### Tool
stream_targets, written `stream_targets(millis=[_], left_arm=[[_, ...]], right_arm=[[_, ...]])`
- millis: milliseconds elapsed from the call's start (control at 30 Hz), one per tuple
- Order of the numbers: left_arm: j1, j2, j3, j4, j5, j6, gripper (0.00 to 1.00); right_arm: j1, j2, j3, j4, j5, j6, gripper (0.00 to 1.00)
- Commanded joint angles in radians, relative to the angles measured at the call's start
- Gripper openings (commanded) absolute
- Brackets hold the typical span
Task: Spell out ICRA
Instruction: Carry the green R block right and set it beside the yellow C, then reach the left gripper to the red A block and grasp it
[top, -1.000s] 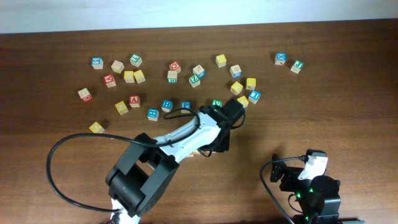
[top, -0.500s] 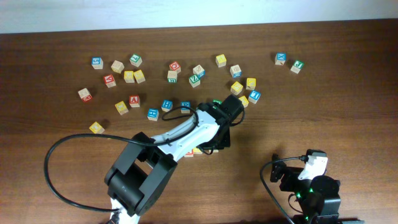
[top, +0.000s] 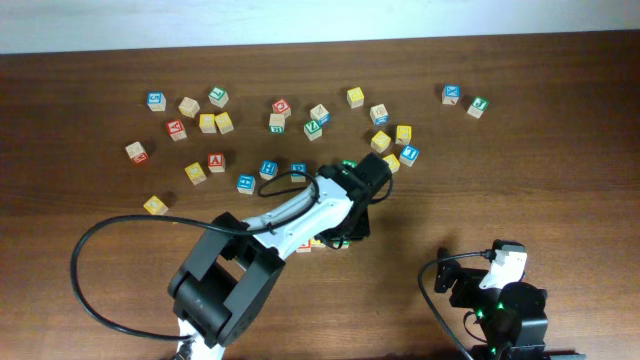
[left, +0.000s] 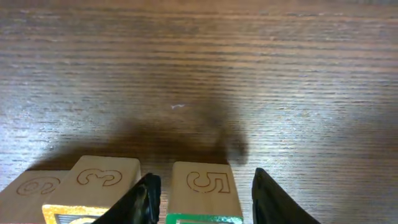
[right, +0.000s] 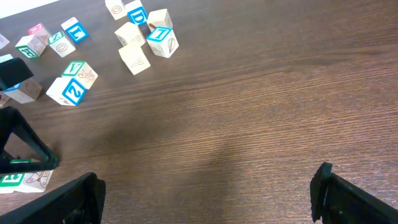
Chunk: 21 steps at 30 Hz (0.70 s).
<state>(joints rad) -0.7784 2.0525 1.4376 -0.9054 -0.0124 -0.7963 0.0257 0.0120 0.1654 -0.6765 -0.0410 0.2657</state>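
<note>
Straddling the green-framed cube (left: 200, 190), the left end effector (left: 204, 179) stands part-open, unclamped, bare table (left: 261, 68) ahead.

Alphabet cubes (top: 355, 96) lie scattered across the upper half of the table (top: 560, 180), a red-framed "A" cube (top: 216, 161) at upper left. The left arm (top: 290, 215) reaches to mid-frame; the right arm (top: 503, 300) sits folded at lower right.

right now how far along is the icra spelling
Looks done: a cube at the picture's edge and a yellow-framed cube side by side. Just released: green-framed cube between open fingers of the left hand, beside them. Left: the red A cube, still among the scattered ones.
</note>
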Motion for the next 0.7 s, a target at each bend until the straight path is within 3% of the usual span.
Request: stream_targets(millis=[0,267,367,567,667], left_arm=[[0.003,0.012,0.034,0.001,-0.055,0.013,0.43],[0.035,0.012,0.097,0.090,-0.102,0.095,0.43],[0.102,0.012,0.244,-0.021,-0.126,0.176,0.42],[0.301,0.009,0.669,-0.418,-0.354,0.216,0.47],[0.441,0.009,0.703,-0.496,-0.343,0.226,0.50]], right_arm=[[-0.006,-0.005,0.003,-0.002,0.012,-0.003,0.98],[-0.006,-0.005,0.003,-0.002,0.012,-0.003,0.98],[-0.006,-0.005,0.003,-0.002,0.012,-0.003,0.98],[-0.006,-0.005,0.003,-0.002,0.012,-0.003,0.98],[-0.006,-0.005,0.003,-0.002,0.012,-0.003,0.98]])
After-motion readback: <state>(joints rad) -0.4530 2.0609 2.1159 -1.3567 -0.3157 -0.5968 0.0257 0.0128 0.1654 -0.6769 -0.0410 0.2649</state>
